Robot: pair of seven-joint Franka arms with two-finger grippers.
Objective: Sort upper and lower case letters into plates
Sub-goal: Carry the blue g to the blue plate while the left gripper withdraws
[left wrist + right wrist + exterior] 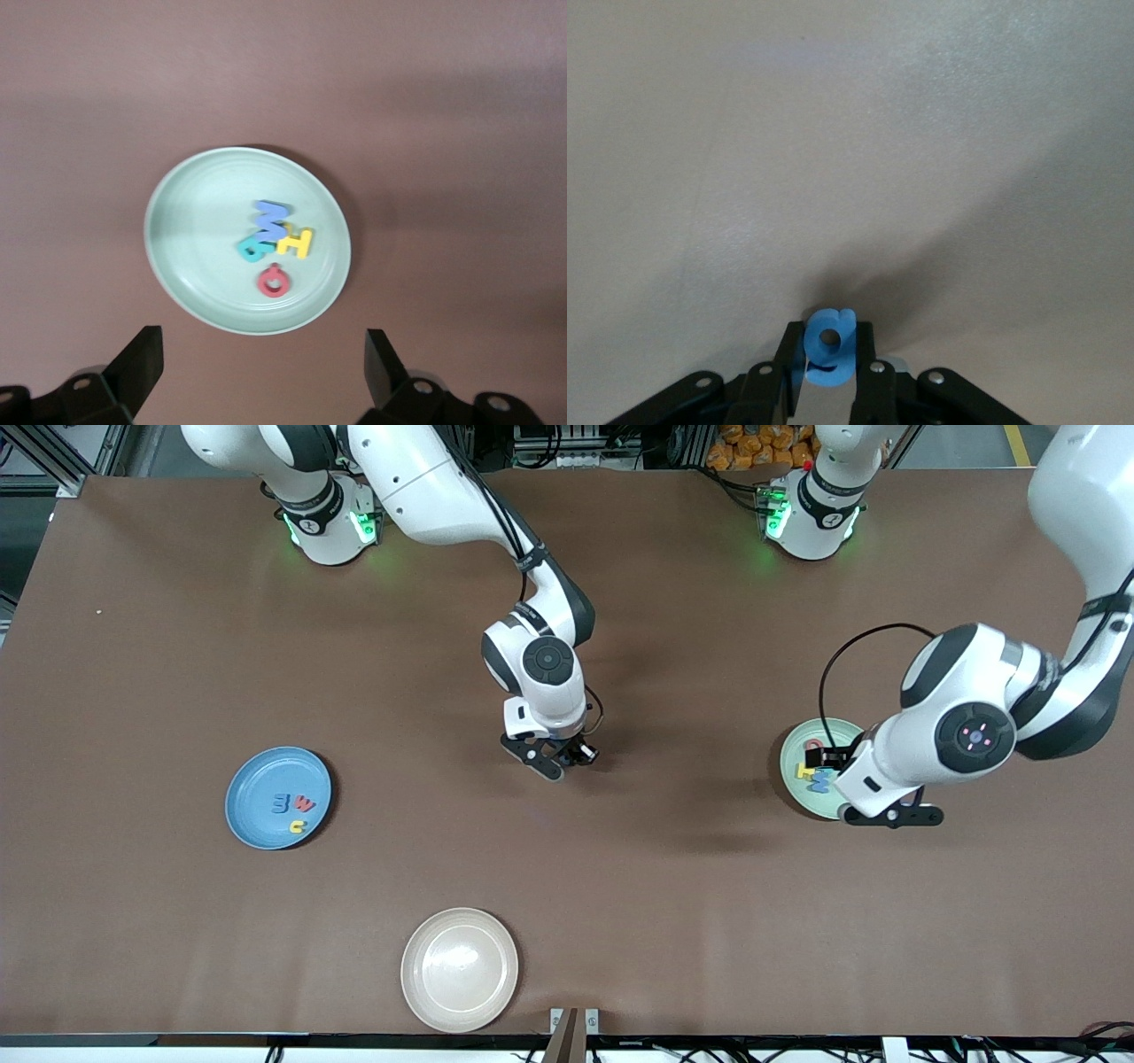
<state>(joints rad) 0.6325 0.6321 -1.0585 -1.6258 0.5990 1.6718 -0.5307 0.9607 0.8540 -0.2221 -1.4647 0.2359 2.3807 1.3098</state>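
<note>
The brown table [567,886] carries three plates. The beige plate [459,969] lies at the table edge closest to the front camera, nearer to it than the right gripper [829,359]. The sky blue plate [278,797], toward the right arm's end, holds three small letters. The pale mint green plate [177,257] lies under the left gripper [264,363], whose fingers stand wide apart with nothing between them; four letters sit on that plate. The right gripper, at mid-table, pinches a blue letter [829,347].
</note>
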